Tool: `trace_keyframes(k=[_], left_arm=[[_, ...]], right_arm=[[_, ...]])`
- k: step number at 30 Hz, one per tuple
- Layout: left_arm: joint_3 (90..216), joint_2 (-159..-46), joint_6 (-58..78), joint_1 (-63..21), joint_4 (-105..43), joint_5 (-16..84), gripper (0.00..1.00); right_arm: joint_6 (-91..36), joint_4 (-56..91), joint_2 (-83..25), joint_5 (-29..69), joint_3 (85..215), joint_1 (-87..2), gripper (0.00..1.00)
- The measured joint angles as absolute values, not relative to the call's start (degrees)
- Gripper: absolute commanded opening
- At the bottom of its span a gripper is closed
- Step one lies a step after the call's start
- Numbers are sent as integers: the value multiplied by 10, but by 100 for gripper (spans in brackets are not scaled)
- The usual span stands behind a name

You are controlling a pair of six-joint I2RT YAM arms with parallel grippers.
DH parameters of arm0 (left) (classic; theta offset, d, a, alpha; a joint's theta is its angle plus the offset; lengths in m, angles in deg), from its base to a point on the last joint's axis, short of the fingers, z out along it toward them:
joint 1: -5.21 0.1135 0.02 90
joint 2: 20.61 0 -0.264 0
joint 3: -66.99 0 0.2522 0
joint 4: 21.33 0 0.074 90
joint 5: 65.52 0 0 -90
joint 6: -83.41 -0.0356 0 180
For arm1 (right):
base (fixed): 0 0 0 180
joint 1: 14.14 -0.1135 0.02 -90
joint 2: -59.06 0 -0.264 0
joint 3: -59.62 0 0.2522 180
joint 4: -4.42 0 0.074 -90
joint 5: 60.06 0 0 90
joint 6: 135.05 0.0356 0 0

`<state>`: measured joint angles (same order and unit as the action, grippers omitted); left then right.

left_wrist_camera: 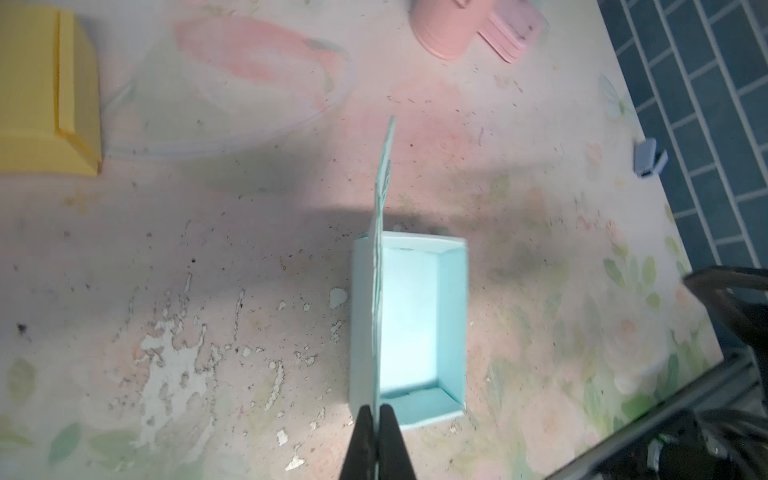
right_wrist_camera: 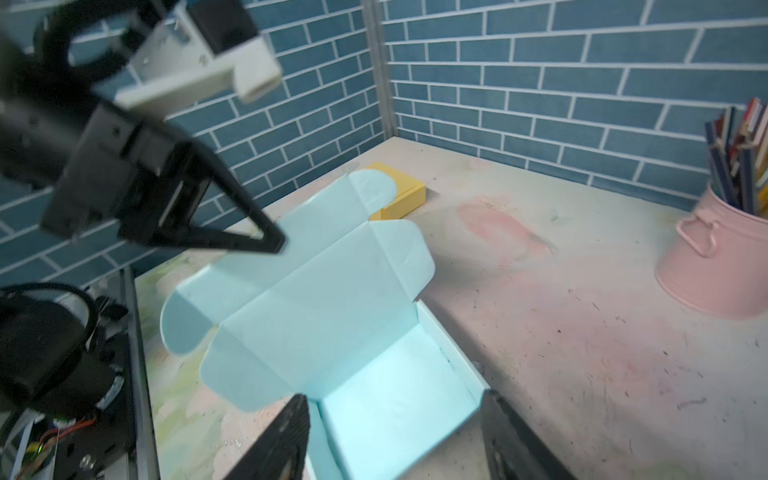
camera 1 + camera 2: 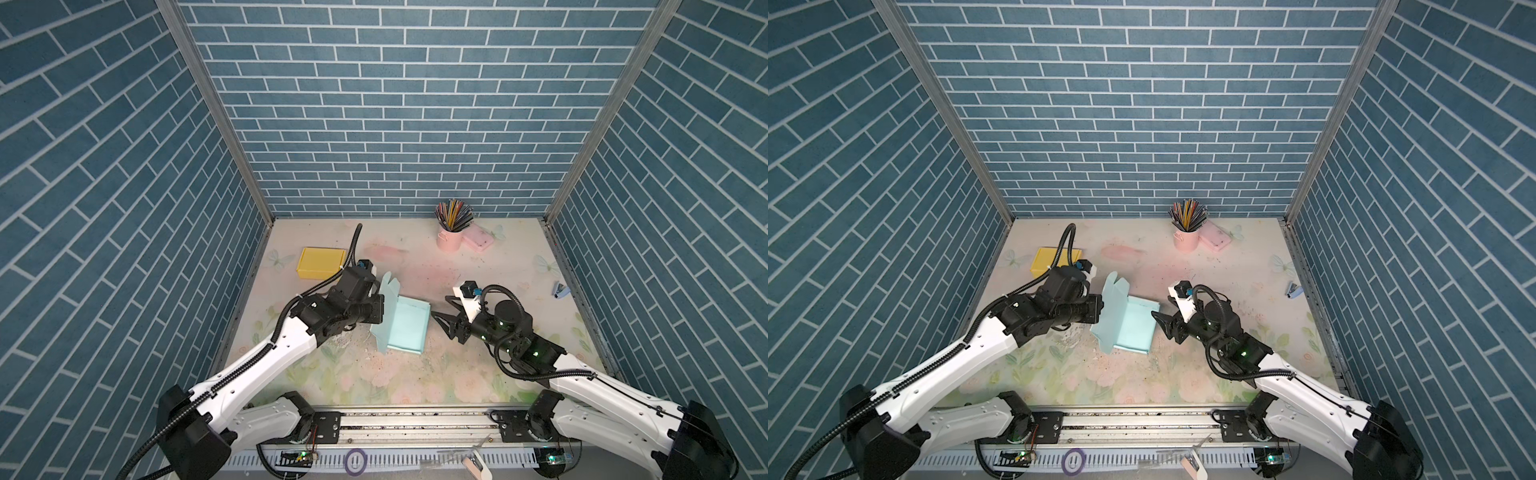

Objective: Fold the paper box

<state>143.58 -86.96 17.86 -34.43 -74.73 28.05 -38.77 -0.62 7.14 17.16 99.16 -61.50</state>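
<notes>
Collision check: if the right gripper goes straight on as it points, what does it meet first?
The paper box: the open right gripper points at its near side wall, nothing between. Height is unclear; it might clear the rim and reach the upright lid instead.

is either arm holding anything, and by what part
The left gripper pinches the blue paper box by the edge of its raised lid; the right gripper, jaws open, holds nothing.
</notes>
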Motion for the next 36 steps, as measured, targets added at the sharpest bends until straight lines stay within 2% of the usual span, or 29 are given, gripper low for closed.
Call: trace_keyframes(k=[3, 8, 13, 18, 21, 24, 29, 31, 34, 36], left_arm=[[1529, -901, 80, -343, -816, 314, 0], [1612, -941, -47, -346, -912, 373, 0], [1626, -950, -124, -364, -971, 398, 0], [1625, -950, -157, -383, -984, 407, 0], [1625, -952, -166, -384, -984, 404, 0], [1625, -959, -170, -384, -984, 399, 0], [1625, -978, -176, -385, -979, 391, 1], [1625, -981, -175, -385, -970, 386, 9], [1622, -981, -172, -386, -956, 376, 39], [1614, -978, -157, -386, -948, 366, 53]], right_arm=[[-445, -28, 59, 131, 987, -615, 70], [-513, -31, 2, 78, 1018, -602, 69], [-538, -46, -37, 48, 1043, -579, 68], [-553, -37, -117, 12, 1090, -562, 61], [-561, -26, -152, -11, 1114, -560, 53], [-568, -18, -165, -22, 1122, -560, 40], [-577, -5, -165, -30, 1122, -561, 9], [-578, 0, -165, -31, 1122, -561, 0], [-580, 6, -168, -27, 1122, -561, 0], [-580, 8, -168, -22, 1121, -561, 0]])
